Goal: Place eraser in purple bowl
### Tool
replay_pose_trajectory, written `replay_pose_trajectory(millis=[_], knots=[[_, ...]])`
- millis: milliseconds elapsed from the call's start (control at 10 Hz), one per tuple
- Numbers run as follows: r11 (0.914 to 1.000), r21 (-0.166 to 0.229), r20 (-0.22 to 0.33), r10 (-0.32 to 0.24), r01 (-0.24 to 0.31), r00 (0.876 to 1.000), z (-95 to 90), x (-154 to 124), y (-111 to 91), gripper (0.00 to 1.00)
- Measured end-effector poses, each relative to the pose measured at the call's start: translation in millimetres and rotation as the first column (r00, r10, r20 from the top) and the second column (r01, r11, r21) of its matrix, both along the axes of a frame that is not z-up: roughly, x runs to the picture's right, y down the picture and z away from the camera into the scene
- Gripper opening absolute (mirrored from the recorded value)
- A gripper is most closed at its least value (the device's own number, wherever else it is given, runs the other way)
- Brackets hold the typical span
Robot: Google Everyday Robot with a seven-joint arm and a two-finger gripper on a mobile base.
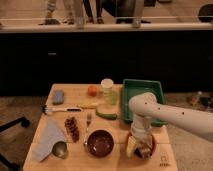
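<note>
Gripper (141, 149) hangs low over the front right corner of the wooden table (117, 132), at the end of a white arm that comes in from the right and bends down. It sits inside or just above an orange-red bowl (153, 144), hiding most of that bowl. The gripper's left finger, a tan-yellowish piece, stands tilted nearly on end, against the near left rim of the orange-red bowl. Whether the gripper is open or clamped on something cannot be told.

The purple bowl (100, 143) lies just to the left, dark and glossy, with a narrow strip of table between it and the orange-red one. It holds nothing.

A green tray (144, 89) is behind the arm, at the back right. Left of the tray stand a pale cup (107, 91) and a small orange fruit (92, 90). A flat blue-grey pad (59, 96) lies at the back left. Nearer the middle are a white-handled tool (59, 109), a green vegetable (106, 115) and a fork (88, 122). A grey cloth (49, 140) lies at the front left.
</note>
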State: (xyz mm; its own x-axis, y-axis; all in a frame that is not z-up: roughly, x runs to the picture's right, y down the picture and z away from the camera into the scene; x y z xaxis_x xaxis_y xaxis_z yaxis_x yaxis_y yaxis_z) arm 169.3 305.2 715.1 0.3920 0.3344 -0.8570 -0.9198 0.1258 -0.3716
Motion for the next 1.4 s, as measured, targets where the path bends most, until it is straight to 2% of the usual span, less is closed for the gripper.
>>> replay_pose_trajectory(millis=[500,600,800,1100,1300,1400], knots=[[0.9996,-0.016,0.009,0.024,-0.024,1.0,10.2,10.7,-12.8,0.8],[0.9993,-0.022,0.013,0.032,-0.031,0.999,11.4,12.8,-13.4,0.76],[0.9979,-0.04,0.038,0.053,-0.052,0.998,12.0,12.9,-13.6,0.57],[0.9903,-0.081,0.071,0.119,-0.113,0.99,12.8,16.7,-14.7,0.26],[0.9873,-0.085,0.093,0.141,-0.134,0.986,9.3,18.3,-18.2,0.05],[0.9881,-0.075,0.104,0.142,-0.134,0.984,5.2,17.4,-22.6,0.0]])
